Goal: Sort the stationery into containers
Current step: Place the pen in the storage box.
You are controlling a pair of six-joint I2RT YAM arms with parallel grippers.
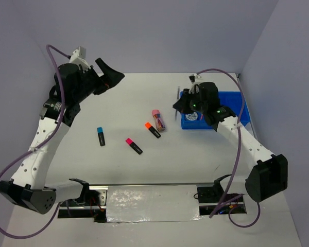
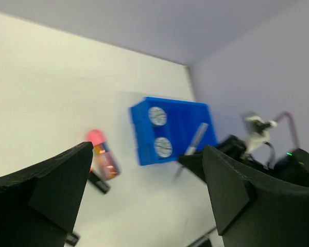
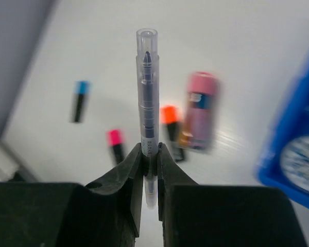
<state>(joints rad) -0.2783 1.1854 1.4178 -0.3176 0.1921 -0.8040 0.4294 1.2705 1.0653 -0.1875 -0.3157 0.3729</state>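
My right gripper (image 1: 179, 105) is shut on a thin grey pen (image 3: 147, 87) and holds it above the table, at the left edge of the blue tray (image 1: 232, 100). Two tape rolls (image 2: 157, 115) lie in the tray's left end. On the table lie a pink-capped tube (image 1: 158, 120) and three highlighters: orange cap (image 1: 153, 129), pink cap (image 1: 133, 145), blue cap (image 1: 101, 136). My left gripper (image 1: 110, 72) is open and empty, raised at the far left, well away from them.
A metal rail (image 1: 149, 198) with both arm bases runs along the near table edge. Grey walls close the back and right sides. The tray stands in the far right corner.
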